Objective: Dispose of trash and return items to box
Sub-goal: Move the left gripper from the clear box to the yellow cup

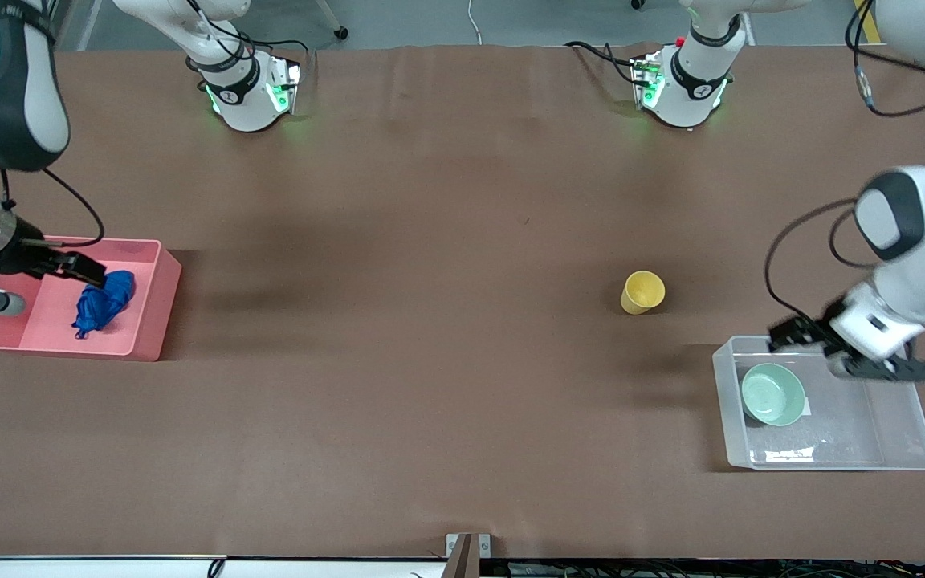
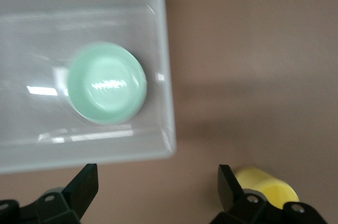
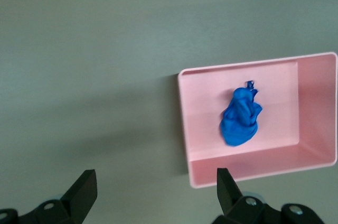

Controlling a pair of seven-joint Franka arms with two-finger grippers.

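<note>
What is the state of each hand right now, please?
Left hand: open, empty, over the clear box.
Right hand: open, empty, over the pink bin.

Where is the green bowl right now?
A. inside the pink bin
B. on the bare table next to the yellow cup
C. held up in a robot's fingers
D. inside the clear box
D. The green bowl sits on the floor of the clear box, while the yellow cup stands alone on the table and no fingers hold the bowl.
</note>
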